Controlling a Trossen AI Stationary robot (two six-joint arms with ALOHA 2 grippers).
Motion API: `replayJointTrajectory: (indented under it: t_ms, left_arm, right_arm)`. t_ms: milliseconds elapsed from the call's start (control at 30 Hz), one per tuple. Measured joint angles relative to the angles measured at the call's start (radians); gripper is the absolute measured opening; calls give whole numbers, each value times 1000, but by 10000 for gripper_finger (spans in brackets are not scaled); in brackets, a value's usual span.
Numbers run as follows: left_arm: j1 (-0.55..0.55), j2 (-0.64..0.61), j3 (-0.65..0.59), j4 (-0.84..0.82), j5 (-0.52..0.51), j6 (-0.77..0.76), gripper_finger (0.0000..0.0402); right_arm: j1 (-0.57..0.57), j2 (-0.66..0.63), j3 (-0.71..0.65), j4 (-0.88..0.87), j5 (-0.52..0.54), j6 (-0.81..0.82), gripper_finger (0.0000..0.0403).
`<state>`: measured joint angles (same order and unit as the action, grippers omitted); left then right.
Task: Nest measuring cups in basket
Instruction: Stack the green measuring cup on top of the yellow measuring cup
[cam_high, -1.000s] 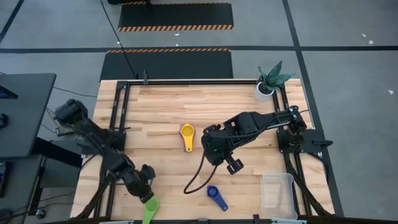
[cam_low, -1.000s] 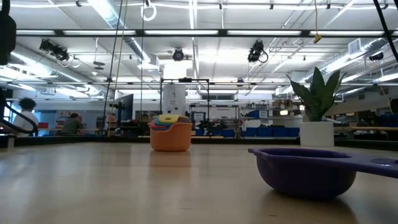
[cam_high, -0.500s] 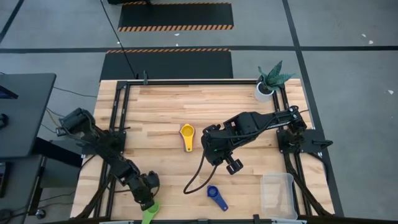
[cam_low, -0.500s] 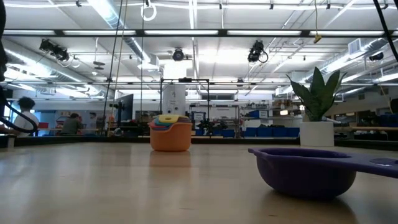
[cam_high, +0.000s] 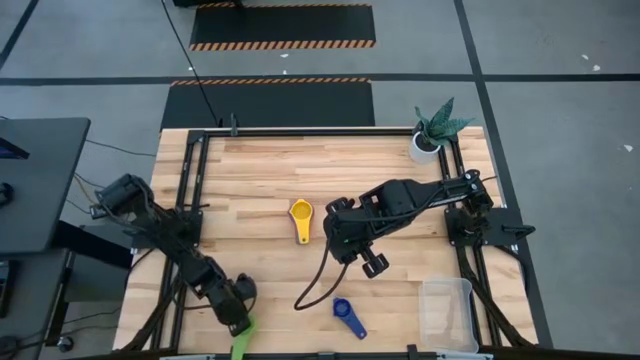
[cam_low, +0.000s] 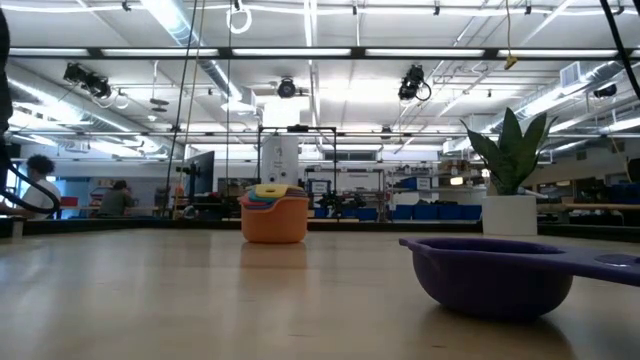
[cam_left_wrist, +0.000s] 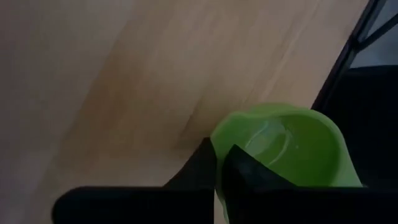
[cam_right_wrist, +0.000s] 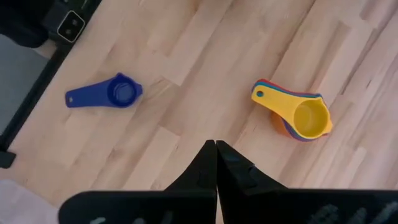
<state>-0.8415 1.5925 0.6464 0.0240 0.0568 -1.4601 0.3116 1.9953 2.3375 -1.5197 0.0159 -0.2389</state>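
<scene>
A green measuring cup (cam_left_wrist: 292, 146) sits at the table's near left edge (cam_high: 241, 343), bowl up, and my left gripper (cam_high: 240, 322) is shut on its wall. An orange cup with yellow and other colours nested inside (cam_high: 301, 214) stands mid-table (cam_right_wrist: 297, 117). A dark blue cup (cam_high: 347, 314) lies near the front edge, close to the low camera (cam_low: 490, 275). The clear basket (cam_high: 447, 312) stands at the near right. My right gripper (cam_high: 372, 264) hangs shut above the table between the stack and the blue cup, holding nothing. My left gripper pinches the green cup's bowl wall at the rim (cam_left_wrist: 216, 146), one finger (cam_left_wrist: 249, 177) inside the bowl and the other (cam_left_wrist: 200, 167) outside. The fingers come slanting down from the far side. The cup stays upright, low at the table's near edge.
A potted plant in a white pot (cam_high: 430, 138) stands at the far right corner. A black cable (cam_high: 318, 280) loops from the right arm and hangs in the air above the table. Black frame rails (cam_high: 188, 190) run along the table's sides. Bare wood lies across the far half.
My left gripper has gone down and toward the table's near edge onto the green cup, then shut on the cup's wall. The cup has stayed where it was. My right arm has kept still.
</scene>
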Motion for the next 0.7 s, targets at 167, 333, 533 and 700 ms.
replayJointTrajectory:
  t_ms: [167,333,533,700]
  left_arm:
    - [56,-38,2,-4,21,9,9]
    - [147,-102,2,-40,63,83,9]
    - [295,-208,3,-234,132,197,8]
    - [447,-311,8,-399,168,345,8]
  right_arm:
    - [-29,0,0,-1,1,65,0]
    - [-66,-3,0,-1,12,104,0]
    - [-109,-33,0,4,22,111,0]
    - [-154,-70,0,13,72,168,0]
